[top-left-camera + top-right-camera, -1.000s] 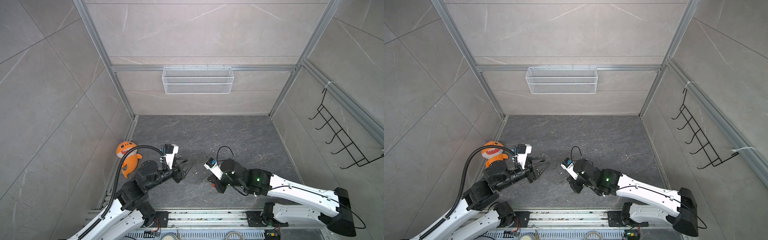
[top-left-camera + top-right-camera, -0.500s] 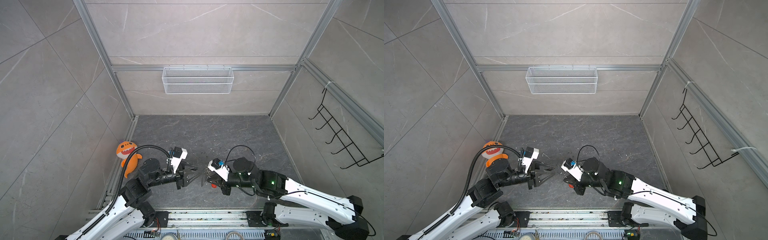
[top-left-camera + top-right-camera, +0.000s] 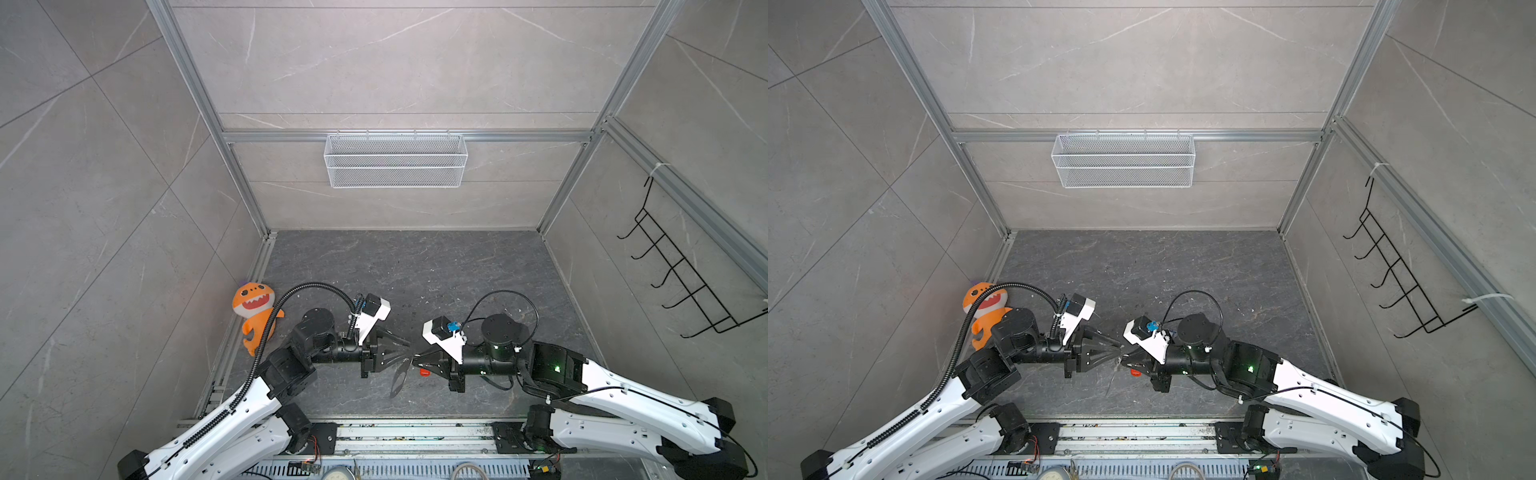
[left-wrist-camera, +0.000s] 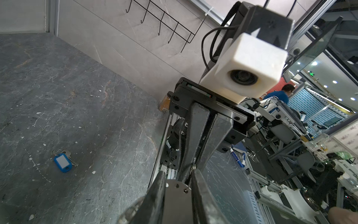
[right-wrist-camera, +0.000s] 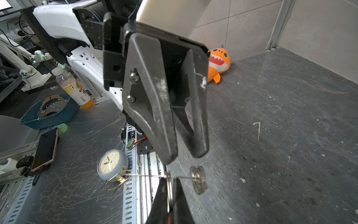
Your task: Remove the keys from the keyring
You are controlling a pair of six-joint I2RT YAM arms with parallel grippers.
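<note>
Vs a second ago: swung the left tool (image 3: 409,351) in from 9 o'clock to the near middle of the desk (image 3: 415,266) and narrowed it from a wide spread to a small gap. Tips still apart, nothing seen between them. Brought the right arm up and in as well, so now carries the keyring (image 5: 169,184) off the desk, at left-tool height, just beyond the left tips. Reads as a two-arm setup: hold the ring on one side, work a key round the coil from the other. Judgement only.

Hangs the fob (image 3: 400,379) below the ring, long axis from the ring toward 7 o'clock in a top view, ring end uppermost, free end pointing at the desk. Red-tagged key (image 3: 424,372) tucked under the right tool (image 3: 417,357), at 5 o'clock of the ring; looks still threaded, cannot confirm. Right tool pressed together on the ring's wire, nose pointing to 9 o'clock. Blue-tagged key (image 4: 62,163) flat on the desk, well apart from the ring: already off. Roughly halfway, by that count.
</note>
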